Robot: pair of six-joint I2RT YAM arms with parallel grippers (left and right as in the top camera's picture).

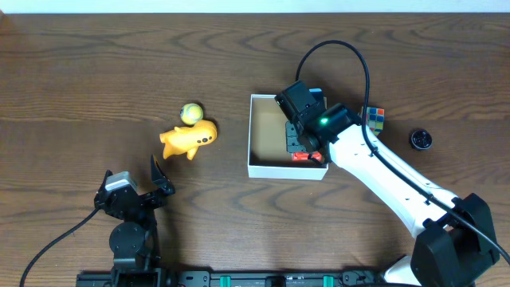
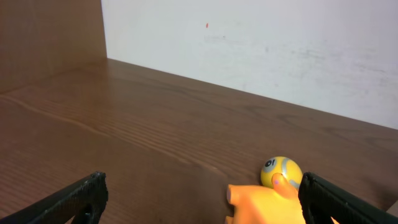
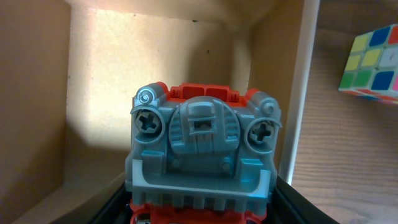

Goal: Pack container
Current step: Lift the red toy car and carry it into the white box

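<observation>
Risk sits mainly with the right gripper [image 1: 297, 143], which pinches a red and grey toy vehicle [image 3: 202, 143] over the brown inside of the container [image 1: 267, 131], close to one corner. The container stands mid-tabletop [image 1: 96, 72]. Released this near the wall, the toy could catch the white rim and tip out, and a sideways retreat might drag the light box. The left gripper [image 1: 159, 180] is spread and empty near the yellow animal toy [image 1: 189, 139] and ball [image 1: 190, 113], which are both unpacked. The ball could roll if nudged.
</observation>
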